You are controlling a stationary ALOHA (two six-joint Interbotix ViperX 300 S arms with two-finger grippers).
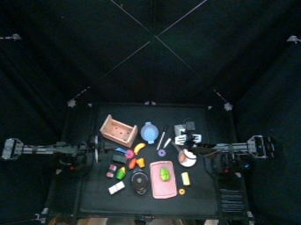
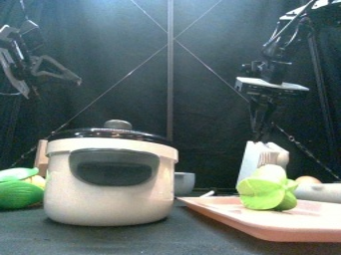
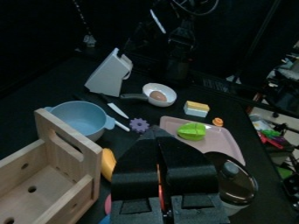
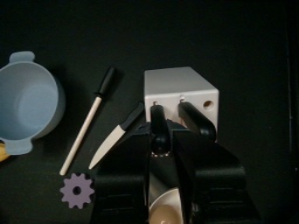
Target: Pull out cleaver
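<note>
A white knife block (image 4: 181, 86) stands at the table's right back (image 1: 188, 126), tall and pale behind the pink board in the front view (image 2: 262, 161). Two black shapes show at its top in the right wrist view. I cannot tell whether either one is the cleaver's handle, and any blade inside would be hidden. My right gripper (image 4: 162, 118) hangs straight above the block (image 2: 262, 120), its tips down at its top. My left gripper (image 3: 162, 149) rests shut and raised at the table's left side (image 1: 84, 151), holding nothing.
A loose knife (image 4: 87, 122), a blue bowl (image 4: 24, 96) and a purple gear (image 4: 77, 190) lie beside the block. A wooden box (image 1: 118, 130) sits at back left. A cream pot (image 2: 114, 179) and a pink board (image 2: 226, 211) with green fruit (image 2: 270, 189) fill the front.
</note>
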